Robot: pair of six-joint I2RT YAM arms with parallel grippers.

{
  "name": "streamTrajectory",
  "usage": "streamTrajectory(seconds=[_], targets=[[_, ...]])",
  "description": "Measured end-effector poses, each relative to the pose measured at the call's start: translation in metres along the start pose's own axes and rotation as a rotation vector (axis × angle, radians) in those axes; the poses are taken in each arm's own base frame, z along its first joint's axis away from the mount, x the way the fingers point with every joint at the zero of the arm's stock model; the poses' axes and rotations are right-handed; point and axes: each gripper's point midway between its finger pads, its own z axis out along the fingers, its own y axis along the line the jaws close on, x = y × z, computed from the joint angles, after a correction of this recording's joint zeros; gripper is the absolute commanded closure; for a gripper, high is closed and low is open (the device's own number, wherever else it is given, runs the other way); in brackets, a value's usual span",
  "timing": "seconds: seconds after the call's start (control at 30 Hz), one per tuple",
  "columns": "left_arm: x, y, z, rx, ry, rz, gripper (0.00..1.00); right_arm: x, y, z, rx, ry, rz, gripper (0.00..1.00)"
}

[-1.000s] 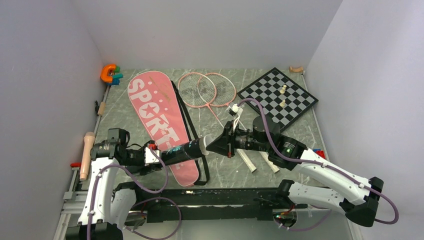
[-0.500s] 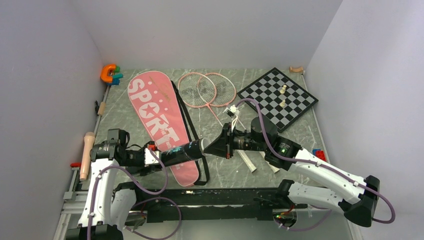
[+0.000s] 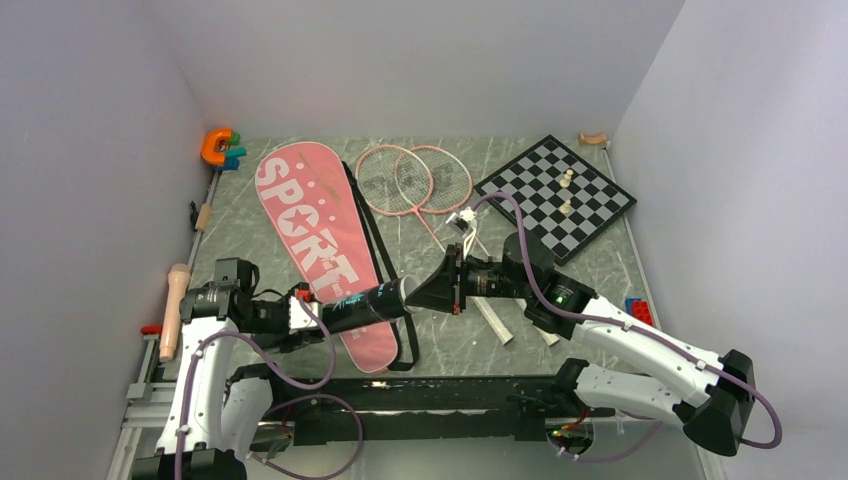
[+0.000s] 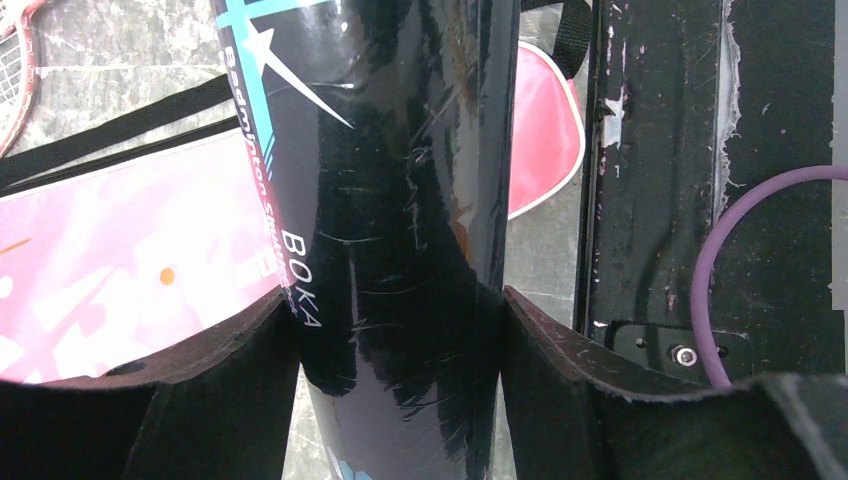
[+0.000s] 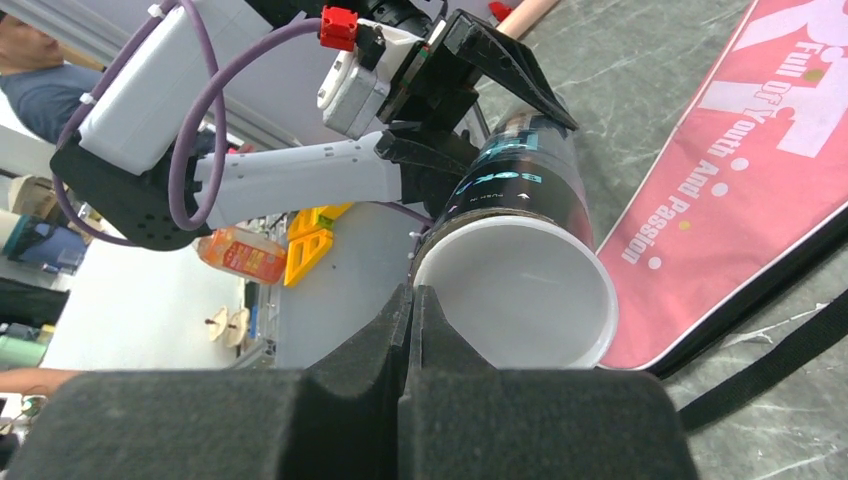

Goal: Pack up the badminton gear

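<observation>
Black and glossy, the shuttlecock tube [image 3: 362, 305] hangs nearly level over the near end of the pink "SPORT" racket bag [image 3: 305, 230] in the overhead view. The left gripper [image 3: 318, 316] clamps its closed end, and the open end points right, straight at the right gripper [image 3: 413, 297]. That gripper's pinched tips meet the mouth almost head-on, so tube and right arm lie along one line. Two pink-framed rackets [image 3: 415, 180] lie flat beyond, heads overlapping, handles running back under the right arm. A small white item, the wrist camera [image 3: 466, 217], sits on that arm, near the chessboard [image 3: 555, 195].

From the left wrist, the tube [image 4: 400, 200] fills the frame, wedged between both fingers [image 4: 225, 385] of the left gripper [image 4: 395, 300]. Its length runs from bottom to top of the picture, with the bag [image 4: 120, 260] and black strap [image 4: 120, 128] on the table below.

From the right wrist, the right gripper [image 5: 411, 300] shows its fingers pressed flat together with nothing visible between them. Their tips sit at the near rim of the tube [image 5: 520, 290], whose white interior gapes just right of them. The left gripper [image 5: 440, 95] grips the far end.

Judged from this alignment, loading the tube falls to the right arm, which faces the opening. Anything carried in must travel along the tube's axis and slightly rightward of the present tip position.
</observation>
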Motion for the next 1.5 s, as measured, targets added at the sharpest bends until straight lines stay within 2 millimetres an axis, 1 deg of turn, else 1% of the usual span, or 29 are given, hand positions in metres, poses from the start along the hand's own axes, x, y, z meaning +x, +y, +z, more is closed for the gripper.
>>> streamTrajectory(seconds=[0.47,0.67,0.83,1.2,1.37,1.5], targets=[[-0.001,-0.002,-0.001,0.003,0.001,0.000,1.00,0.005,0.001,0.003,-0.115,0.009,0.074,1.00],[-0.005,0.000,-0.003,-0.001,0.000,0.010,1.00,0.004,0.005,0.003,-0.202,-0.003,0.112,1.00],[-0.007,0.000,-0.005,-0.002,0.001,0.014,1.00,0.006,0.003,0.001,-0.273,0.005,0.177,1.00],[-0.011,-0.003,-0.006,0.006,-0.008,0.020,1.00,0.004,0.016,0.003,-0.446,0.043,0.253,1.00],[-0.012,-0.003,-0.008,0.004,-0.004,0.032,1.00,0.005,0.018,0.005,-0.533,0.066,0.314,0.91],[-0.013,-0.003,-0.009,0.008,-0.003,0.043,1.00,0.006,0.019,0.004,-0.561,0.088,0.364,0.83]])
